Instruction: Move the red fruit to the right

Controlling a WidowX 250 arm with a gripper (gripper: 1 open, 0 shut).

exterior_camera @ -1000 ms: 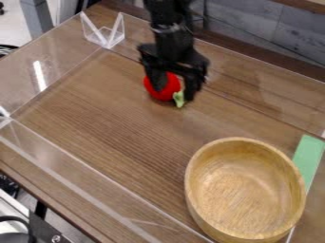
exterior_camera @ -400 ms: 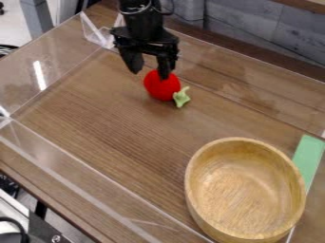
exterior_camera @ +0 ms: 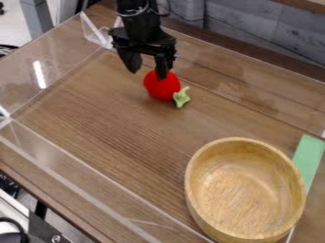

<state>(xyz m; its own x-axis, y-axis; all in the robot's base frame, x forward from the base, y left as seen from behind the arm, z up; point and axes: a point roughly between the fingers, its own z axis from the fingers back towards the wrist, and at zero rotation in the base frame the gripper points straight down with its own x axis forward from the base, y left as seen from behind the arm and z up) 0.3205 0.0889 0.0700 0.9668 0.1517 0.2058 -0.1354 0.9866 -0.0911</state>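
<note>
The red fruit (exterior_camera: 160, 84) is a small bright red ball with a pale green leafy piece on its right side. It lies on the wooden table top in the upper middle of the camera view. My black gripper (exterior_camera: 146, 65) hangs just above and to the upper left of it, pointing down. The fingers (exterior_camera: 131, 61) are spread open with nothing between them. The right finger stands just behind the fruit's top; whether it touches I cannot tell.
A large wooden bowl (exterior_camera: 244, 189) sits at the lower right. A green flat piece (exterior_camera: 309, 156) lies by the right edge. Clear plastic walls (exterior_camera: 51, 66) fence the table on the left and front. A clear bracket (exterior_camera: 97, 33) stands behind the gripper.
The gripper moved left and a little back, from straddling the fruit to beside its upper left. The fruit lies free, in about the same place.
</note>
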